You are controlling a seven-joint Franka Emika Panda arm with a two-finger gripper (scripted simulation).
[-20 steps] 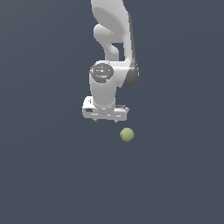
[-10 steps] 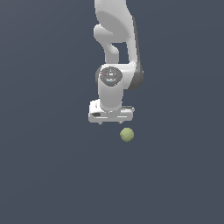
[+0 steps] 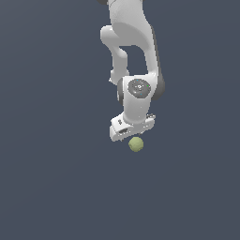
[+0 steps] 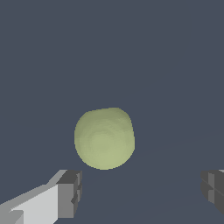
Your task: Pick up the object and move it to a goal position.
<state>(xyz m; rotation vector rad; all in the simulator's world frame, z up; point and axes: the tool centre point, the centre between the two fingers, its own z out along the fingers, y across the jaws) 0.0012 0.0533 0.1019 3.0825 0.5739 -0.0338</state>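
The olive-green ball (image 3: 136, 144) lies on the dark grey floor, just below the white gripper (image 3: 133, 136) in the exterior view. In the wrist view the ball (image 4: 104, 138) is large and lumpy, lying between and a little beyond the two dark finger pads (image 4: 70, 192). The gripper (image 4: 140, 192) is open, with a wide gap between its fingers, and holds nothing. The gripper's body hides its fingers in the exterior view.
The white arm (image 3: 129, 42) comes down from the top of the exterior view. The floor (image 3: 56, 178) is a plain dark grey surface with no other object showing.
The gripper has moved to the exterior view's right and down, and has turned, so it now stands just short of the ball. The ball has not moved.
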